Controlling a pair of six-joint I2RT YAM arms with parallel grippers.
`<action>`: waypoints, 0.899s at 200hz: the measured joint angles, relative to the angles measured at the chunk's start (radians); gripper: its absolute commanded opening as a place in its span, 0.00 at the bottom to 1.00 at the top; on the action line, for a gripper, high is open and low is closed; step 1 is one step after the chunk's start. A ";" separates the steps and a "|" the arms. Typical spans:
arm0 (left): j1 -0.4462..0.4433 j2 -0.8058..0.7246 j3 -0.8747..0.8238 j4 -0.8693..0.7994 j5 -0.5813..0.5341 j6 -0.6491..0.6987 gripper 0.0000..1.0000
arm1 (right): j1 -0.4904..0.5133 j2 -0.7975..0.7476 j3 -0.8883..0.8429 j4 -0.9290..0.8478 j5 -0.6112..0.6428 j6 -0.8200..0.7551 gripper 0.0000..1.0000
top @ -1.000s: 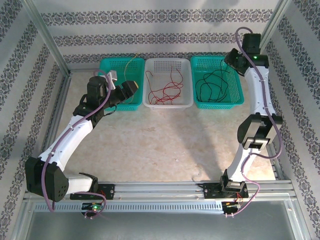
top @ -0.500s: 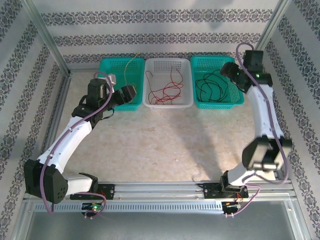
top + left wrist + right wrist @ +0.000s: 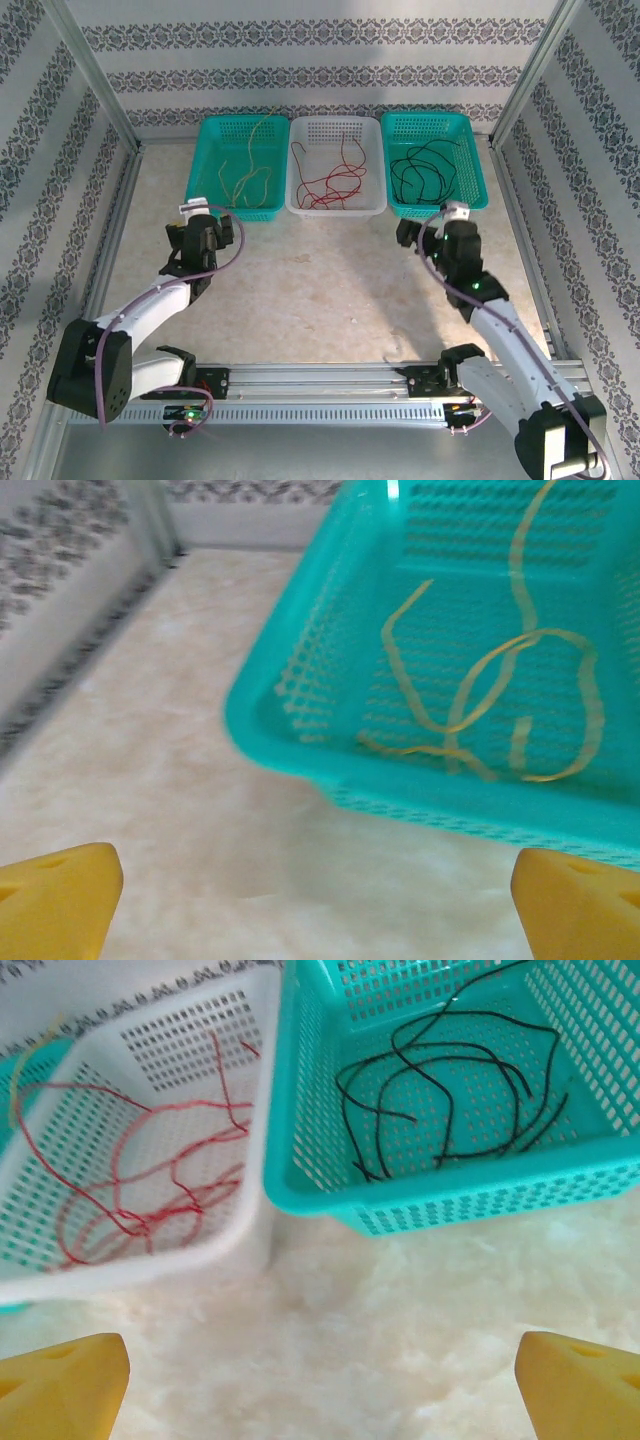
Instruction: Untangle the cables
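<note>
Left gripper (image 3: 320, 898): pulling back from yellow cable (image 3: 528, 637), released, empty.
Right gripper (image 3: 320, 1375): withdrawing from black cable (image 3: 400, 1115), released, empty.

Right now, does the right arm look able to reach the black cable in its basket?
Probably yes: the right claw hangs open just short of the teal basket, whose top is uncovered, with nothing between it and the black cable.

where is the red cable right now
Top view: the red cable lies in the white middle basket at the table's far edge, between two teal baskets.
</note>
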 measured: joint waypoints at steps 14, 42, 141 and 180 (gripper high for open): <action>0.019 0.024 -0.029 0.058 -0.039 0.033 0.99 | 0.000 -0.019 -0.100 0.059 0.075 -0.029 0.98; 0.039 0.118 -0.086 0.193 -0.064 0.070 0.99 | -0.026 -0.018 -0.185 0.147 0.246 -0.050 0.98; 0.145 0.375 -0.172 0.649 0.183 0.156 0.99 | -0.206 0.615 -0.246 0.942 0.168 -0.279 0.98; 0.208 0.400 -0.172 0.679 0.312 0.153 0.99 | -0.212 0.719 -0.211 1.009 0.038 -0.308 0.98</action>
